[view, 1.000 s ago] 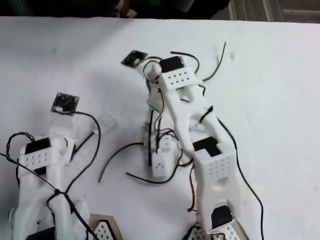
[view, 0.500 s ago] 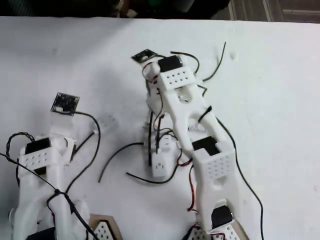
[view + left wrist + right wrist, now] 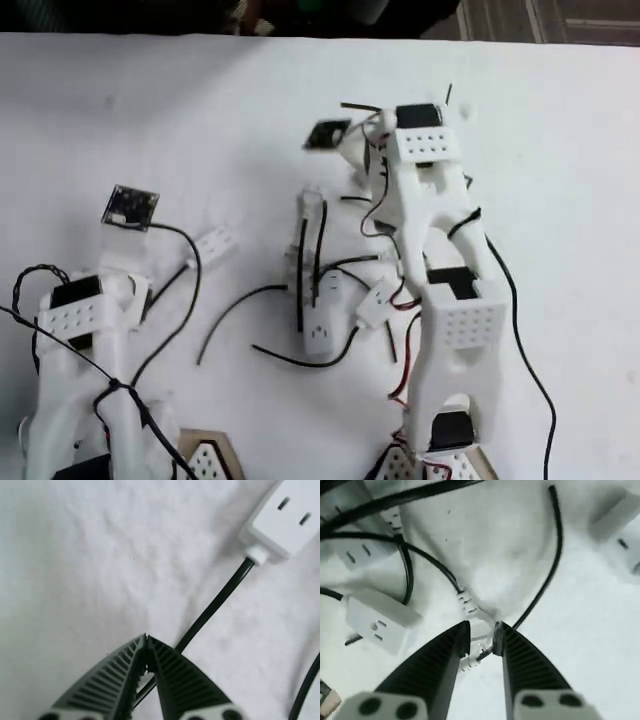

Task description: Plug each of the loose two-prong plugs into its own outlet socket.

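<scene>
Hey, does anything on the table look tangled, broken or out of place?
Nothing looks broken. The black cords lie crossed over one another around the sockets in the middle, which sit at differing angles. The right pincer is slightly open over a plug.

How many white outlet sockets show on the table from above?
4 clearly: one socket by the left arm, two in the central cable tangle, one beside the right arm. Cables may hide more.

One outlet socket (image 3: 280, 522) partly beyond the left wrist view's edge.
</scene>
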You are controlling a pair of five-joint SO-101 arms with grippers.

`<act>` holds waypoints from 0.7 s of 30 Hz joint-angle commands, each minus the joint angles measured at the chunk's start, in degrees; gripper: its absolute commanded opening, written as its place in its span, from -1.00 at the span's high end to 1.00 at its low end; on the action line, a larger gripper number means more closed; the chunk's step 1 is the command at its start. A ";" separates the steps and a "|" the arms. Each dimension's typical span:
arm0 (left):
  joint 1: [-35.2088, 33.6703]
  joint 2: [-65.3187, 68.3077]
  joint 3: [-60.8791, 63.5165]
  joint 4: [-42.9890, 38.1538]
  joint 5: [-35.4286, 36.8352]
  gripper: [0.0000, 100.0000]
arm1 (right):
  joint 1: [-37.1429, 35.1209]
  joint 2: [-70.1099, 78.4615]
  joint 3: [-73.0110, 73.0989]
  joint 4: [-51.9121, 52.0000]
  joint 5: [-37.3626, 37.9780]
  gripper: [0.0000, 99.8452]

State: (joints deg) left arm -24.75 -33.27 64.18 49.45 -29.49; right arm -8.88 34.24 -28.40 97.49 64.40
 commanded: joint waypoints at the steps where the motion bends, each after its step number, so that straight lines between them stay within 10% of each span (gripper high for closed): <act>1: -0.13 -1.36 0.00 -0.88 0.44 0.95 | 0.75 -0.75 3.43 0.48 6.86 0.82; 21: -0.13 -1.36 0.00 -0.88 0.44 0.95 | 3.38 6.64 5.10 -4.97 9.23 0.66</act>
State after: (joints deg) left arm -24.75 -33.27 64.18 49.45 -29.49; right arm -7.65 40.75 -22.86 94.15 73.27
